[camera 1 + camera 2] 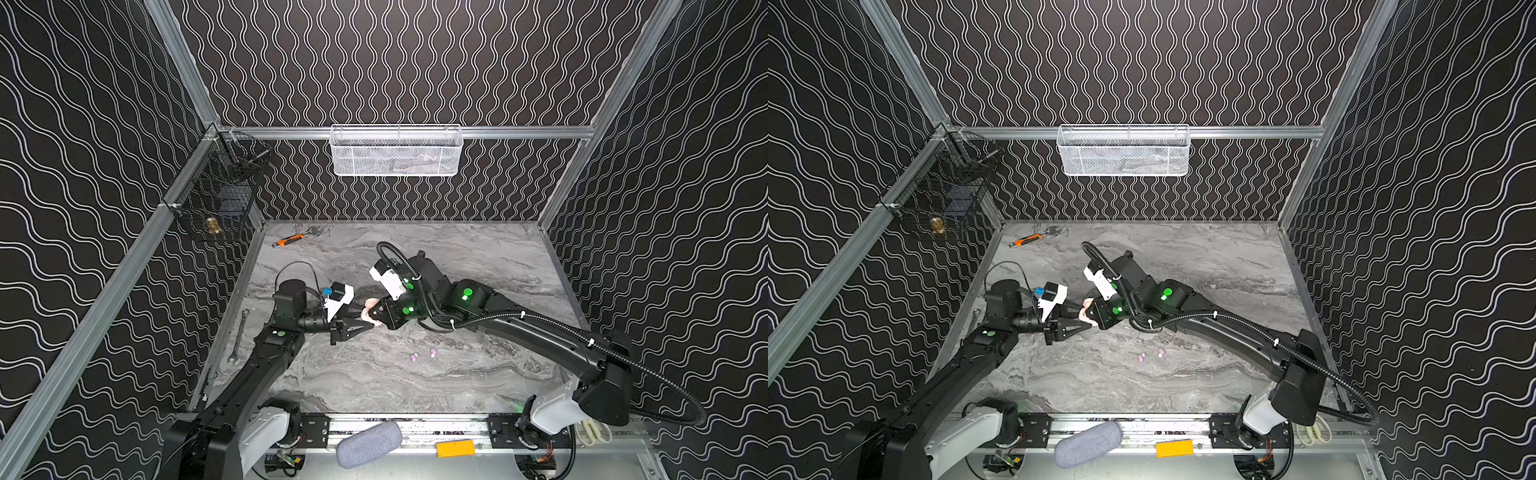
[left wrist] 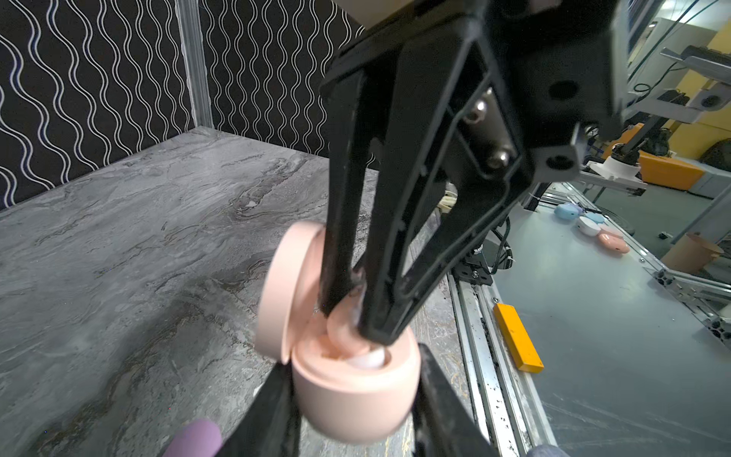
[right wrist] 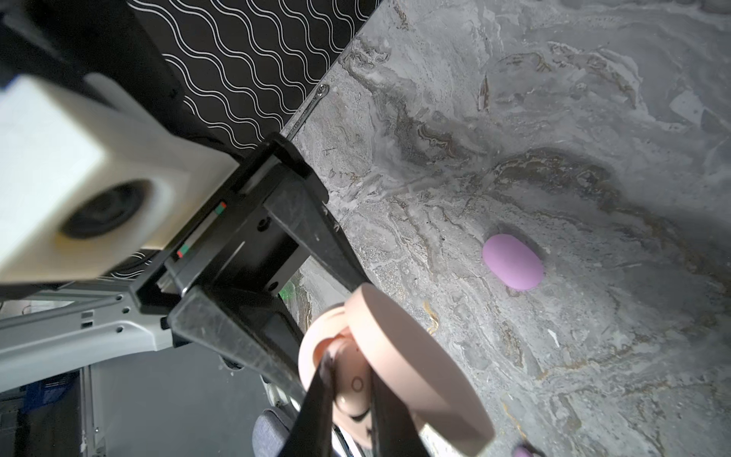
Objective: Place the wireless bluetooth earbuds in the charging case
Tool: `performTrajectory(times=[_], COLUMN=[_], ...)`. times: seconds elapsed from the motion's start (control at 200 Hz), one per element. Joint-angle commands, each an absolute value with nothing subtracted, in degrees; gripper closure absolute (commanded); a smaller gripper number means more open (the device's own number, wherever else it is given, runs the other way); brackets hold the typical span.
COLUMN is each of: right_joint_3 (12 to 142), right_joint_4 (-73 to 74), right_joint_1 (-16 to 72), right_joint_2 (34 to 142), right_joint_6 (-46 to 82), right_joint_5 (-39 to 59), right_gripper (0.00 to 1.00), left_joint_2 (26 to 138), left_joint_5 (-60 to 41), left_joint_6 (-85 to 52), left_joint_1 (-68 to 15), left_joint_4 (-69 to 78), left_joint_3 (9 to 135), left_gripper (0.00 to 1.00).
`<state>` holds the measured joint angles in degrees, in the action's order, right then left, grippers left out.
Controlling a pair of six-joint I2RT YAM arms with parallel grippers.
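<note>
Top view: left gripper point(image 1: 370, 320) clamped on open charging case point(image 1: 368, 313); two lilac earbuds point(image 1: 414, 356) loose at 4 o'clock of it.
Left wrist: right gripper point(image 2: 352, 316) pinching pale earbud point(image 2: 348, 336) at socket, possibly unseated.
Right wrist: same pinch.
Light, slick, rounded; hold across flanks.

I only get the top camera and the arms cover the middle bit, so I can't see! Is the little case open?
Observer: Yes. The left wrist view shows the peach charging case with its lid open, gripped between the left fingers.
Operator: Is an earbud going in?
Observer: The right fingers pinch one earbud, lowered into the case's opening.
Operator: Is there another case anywhere?
Observer: The right wrist view shows a lilac case lying shut on the table.
</note>
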<state>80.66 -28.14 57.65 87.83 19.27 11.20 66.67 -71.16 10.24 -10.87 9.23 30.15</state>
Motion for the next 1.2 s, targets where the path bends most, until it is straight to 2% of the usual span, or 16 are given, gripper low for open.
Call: performTrajectory(times=[0.0,0.405,0.986,1.196], right_joint_3=[78.7,72.2,73.0,73.5], right_joint_4=[-28.0,-24.0,-24.7,-24.7], right_joint_1=[57.7,57.9,60.7,61.0], right_joint_2=[86.7,82.2,81.6,81.3], right_joint_6=[15.5,8.1,2.0,1.1], right_joint_5=[9.9,9.1,6.9,9.0], right_gripper=[0.87,0.86,0.86,0.86], left_joint_2=[67.3,68.5,69.5,69.4], left_joint_5=[-75.1,-80.3,-82.3,-82.0], left_joint_6=[8.9,8.2,7.8,8.0], left_joint_1=[-10.9,-11.2,-12.2,-12.5], left_joint_4=[11.1,11.1,11.2,11.2], left_joint_3=[31.2,31.4,31.5,31.5], left_gripper=[0.98,0.99,0.99,0.99])
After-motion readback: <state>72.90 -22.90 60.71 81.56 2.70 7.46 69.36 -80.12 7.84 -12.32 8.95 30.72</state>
